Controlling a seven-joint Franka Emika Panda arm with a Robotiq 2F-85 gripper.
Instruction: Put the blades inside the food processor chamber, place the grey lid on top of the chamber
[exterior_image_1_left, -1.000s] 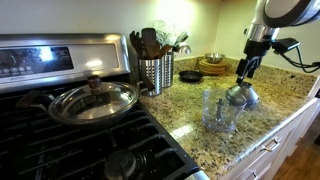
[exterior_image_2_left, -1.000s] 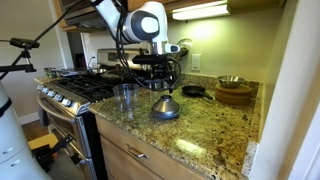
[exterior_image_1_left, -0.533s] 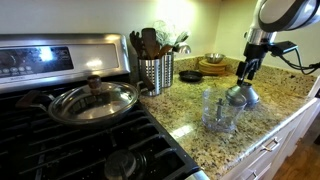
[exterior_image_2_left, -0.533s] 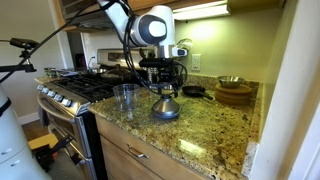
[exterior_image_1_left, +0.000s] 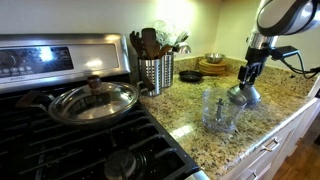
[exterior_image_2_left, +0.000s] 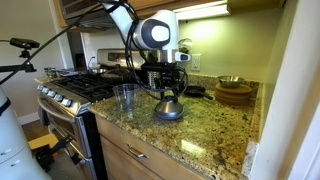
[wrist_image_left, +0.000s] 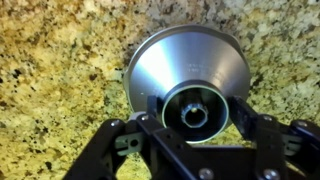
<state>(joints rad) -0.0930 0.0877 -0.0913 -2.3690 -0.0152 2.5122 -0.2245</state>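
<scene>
The grey lid (exterior_image_1_left: 241, 97) stands on the granite counter; it also shows in an exterior view (exterior_image_2_left: 167, 108) and fills the wrist view (wrist_image_left: 190, 62). My gripper (wrist_image_left: 197, 112) is open, its two fingers either side of the lid's knob-like top; it shows in both exterior views (exterior_image_1_left: 244, 80) (exterior_image_2_left: 168, 88). The clear food processor chamber (exterior_image_1_left: 220, 113) (exterior_image_2_left: 125, 97) stands upright beside the lid, nearer the stove. A slim dark piece, the blades (exterior_image_1_left: 219, 104), shows inside it.
A perforated steel utensil holder (exterior_image_1_left: 155, 72) and a pan with a glass lid (exterior_image_1_left: 93, 101) on the stove (exterior_image_2_left: 80, 88) lie beyond the chamber. A small black skillet (exterior_image_1_left: 190, 75) and wooden bowls (exterior_image_1_left: 212, 65) (exterior_image_2_left: 236, 93) sit at the back.
My gripper has moved over the grey lid and come down so its fingers flank the knob. The lid has shifted slightly; the chamber has not moved.
</scene>
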